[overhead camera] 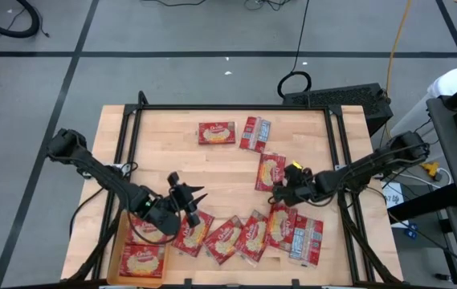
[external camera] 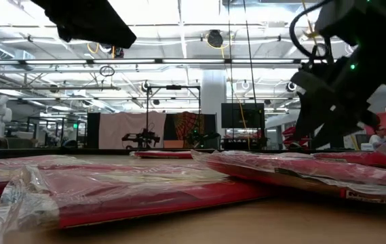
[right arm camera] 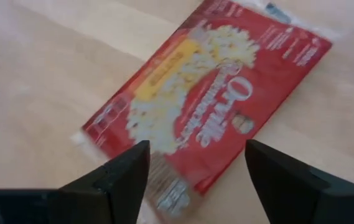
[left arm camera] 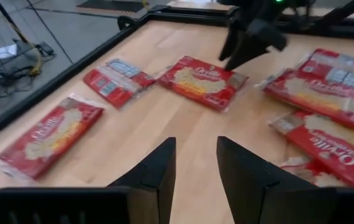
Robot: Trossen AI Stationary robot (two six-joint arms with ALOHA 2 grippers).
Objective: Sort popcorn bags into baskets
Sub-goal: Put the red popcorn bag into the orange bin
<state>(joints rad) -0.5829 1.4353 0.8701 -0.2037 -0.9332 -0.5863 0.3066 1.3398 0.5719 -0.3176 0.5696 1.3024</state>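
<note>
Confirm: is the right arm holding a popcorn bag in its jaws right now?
No. In the right wrist view the right gripper has its jaws spread open above a popcorn bag that lies flat on the table, not gripped.

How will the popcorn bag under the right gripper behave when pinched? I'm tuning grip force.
The popcorn bag lies flat in glossy clear wrap, so it is probably slippery. It looks thin, so likely light, and may sag if lifted by one end. The right gripper hangs open above it; a grip near an edge seems safest.
</note>
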